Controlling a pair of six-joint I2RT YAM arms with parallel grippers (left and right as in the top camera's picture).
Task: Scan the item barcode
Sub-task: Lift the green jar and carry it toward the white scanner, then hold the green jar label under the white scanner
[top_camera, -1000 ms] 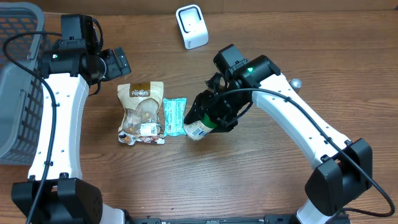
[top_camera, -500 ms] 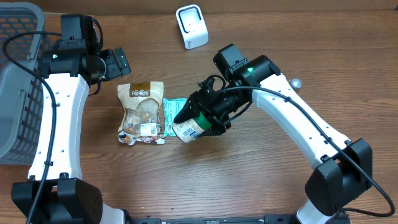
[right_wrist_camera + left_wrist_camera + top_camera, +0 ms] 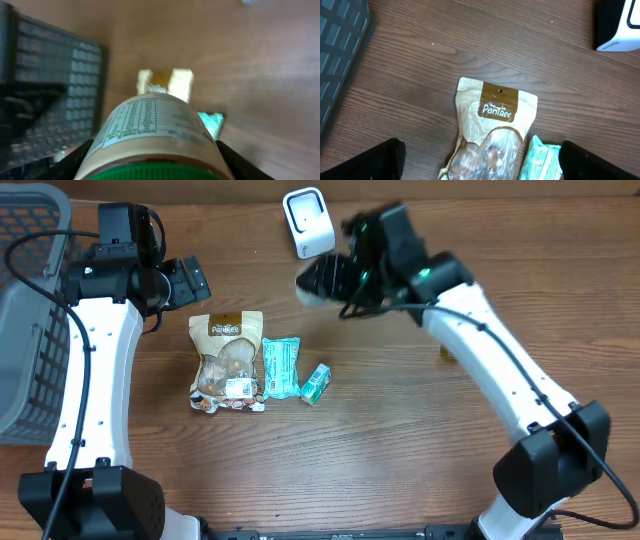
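Nearest the arm bases, bare wooden counter [image 3: 400, 460]. Next row out, three items lying flat, left to right: clear-windowed snack bag [image 3: 228, 360] with a brown "Pantree" header, teal packet [image 3: 281, 367] just beside its right edge, small green box [image 3: 316, 383] tilted at the packet's lower right corner; whether the box touches the packet cannot be told. Grey basket [image 3: 25, 310] sits at the counter's left edge, well apart from the row. Left gripper [image 3: 192, 280] hangs beyond the snack bag's header, fingers wide apart and empty; in its wrist view both dark fingertips [image 3: 370, 160] frame the bag from above, with the packet's corner at lower right. Right gripper [image 3: 153, 150] is clamped on the jar [image 3: 150, 122]: one finger on each side of the body just under the green lid, cream label with a printed table facing the wrist camera. The snack bag and teal packet show blurred beyond the jar in that view, the basket at left. Overhead, the jar appears as a smeared pale shape off the counter, well beyond the row of items and just short of the white scanner [image 3: 308, 222], slightly to its right. The scanner stands at the far edge of the counter. No barcode can be made out on the jar in any view.
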